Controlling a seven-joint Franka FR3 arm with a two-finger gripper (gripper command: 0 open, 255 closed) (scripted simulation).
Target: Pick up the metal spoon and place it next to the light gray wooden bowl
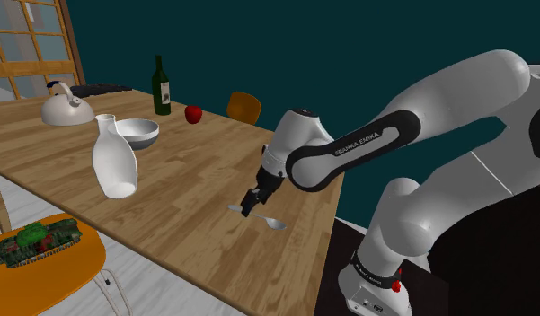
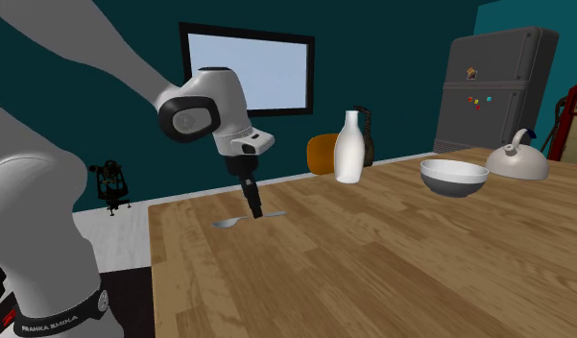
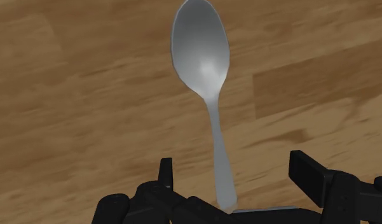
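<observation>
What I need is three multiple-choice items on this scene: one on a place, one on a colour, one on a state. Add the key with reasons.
1. Where does the spoon lie?
A) in a drawer
B) on the table, under the gripper
C) on a shelf

2. What colour is the apple?
A) green
B) yellow
C) red

3. How do the gripper's fingers stand?
A) open, either side of the spoon's handle
B) shut on the handle
C) shut on nothing

Key:
1 B, the shoulder view shows it flat on the wood just below the gripper.
2 C, it shows plainly red in the shoulder view.
3 A, the wrist view shows a gap between the handle and each finger.
</observation>
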